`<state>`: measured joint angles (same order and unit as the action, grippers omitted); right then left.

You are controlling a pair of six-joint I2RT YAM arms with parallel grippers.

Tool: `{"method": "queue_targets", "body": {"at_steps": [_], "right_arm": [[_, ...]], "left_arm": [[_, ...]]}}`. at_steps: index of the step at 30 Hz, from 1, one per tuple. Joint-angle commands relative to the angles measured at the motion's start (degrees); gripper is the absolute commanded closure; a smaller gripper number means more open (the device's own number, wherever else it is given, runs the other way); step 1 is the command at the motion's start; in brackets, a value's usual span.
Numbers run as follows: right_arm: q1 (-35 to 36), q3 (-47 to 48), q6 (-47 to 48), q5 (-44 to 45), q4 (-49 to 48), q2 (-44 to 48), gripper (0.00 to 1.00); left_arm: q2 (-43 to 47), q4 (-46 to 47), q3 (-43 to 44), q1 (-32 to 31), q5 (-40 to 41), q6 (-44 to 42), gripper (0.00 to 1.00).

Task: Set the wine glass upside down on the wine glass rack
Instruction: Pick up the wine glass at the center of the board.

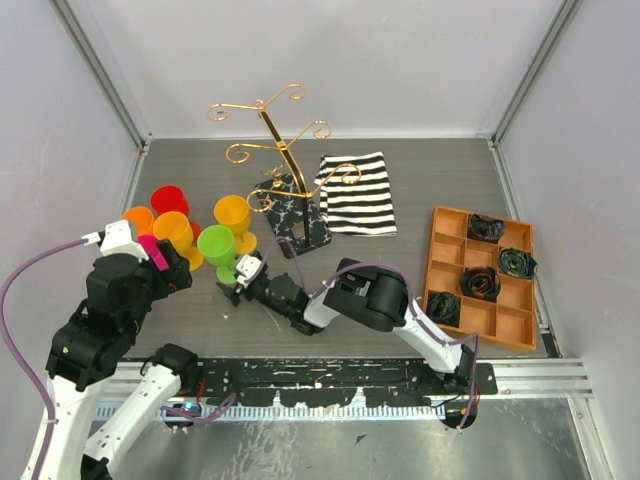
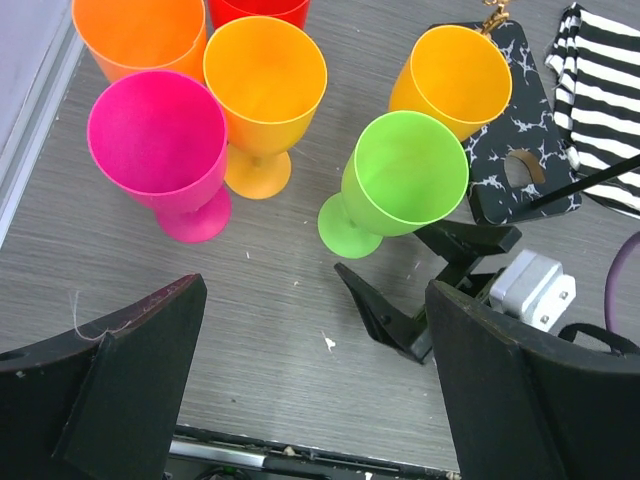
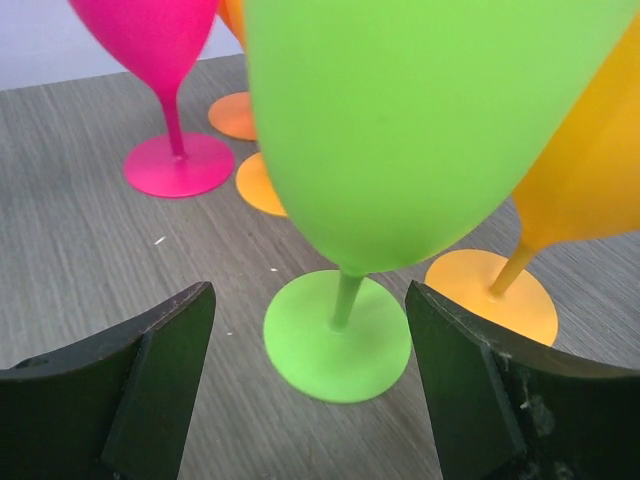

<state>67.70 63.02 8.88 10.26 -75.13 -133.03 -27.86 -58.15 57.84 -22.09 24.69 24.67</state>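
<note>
A green wine glass (image 1: 216, 245) stands upright on the table in front of the rack; it also shows in the left wrist view (image 2: 405, 175) and the right wrist view (image 3: 400, 130). The gold wire wine glass rack (image 1: 285, 150) stands on its black marbled base (image 1: 292, 215) at mid-table, with nothing hanging on it. My right gripper (image 1: 238, 290) is open and low on the table, its fingers either side of the green glass's foot (image 3: 335, 340) without touching it. My left gripper (image 2: 315, 400) is open and empty, above the table in front of the glasses on the left.
A pink glass (image 2: 160, 140), orange glasses (image 2: 265, 85) and a red one (image 1: 169, 199) stand close on the left. A yellow-orange glass (image 2: 460, 65) stands by the rack base. A striped cloth (image 1: 358, 192) lies right of the rack. An orange compartment tray (image 1: 448, 232) sits far right.
</note>
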Motion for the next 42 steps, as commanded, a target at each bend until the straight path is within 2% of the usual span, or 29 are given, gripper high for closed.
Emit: {"method": "queue_targets", "body": {"at_steps": [1, 17, 37, 42], "right_arm": [[-1.78, 3.85, -2.18, -0.67, -2.65, -1.85, 0.19], [-3.87, 13.01, -4.1, -1.73, -0.65, -8.59, 0.23], [-4.24, 16.96, -5.76, -1.39, -0.19, -11.56, 0.4], [-4.42, 17.36, -6.33, -1.65, 0.15, -11.56, 0.4]], "left_arm": [[-0.15, 1.59, -0.63, -0.22, -0.6, -0.4, 0.02], [-0.63, 2.06, -0.81, 0.32, -1.56, -0.7, 0.02], [-1.81, 2.56, -0.89, 1.14, -3.09, -1.17, 0.02], [-1.88, 2.69, -0.89, 1.34, -3.26, -1.24, 0.02]]}}
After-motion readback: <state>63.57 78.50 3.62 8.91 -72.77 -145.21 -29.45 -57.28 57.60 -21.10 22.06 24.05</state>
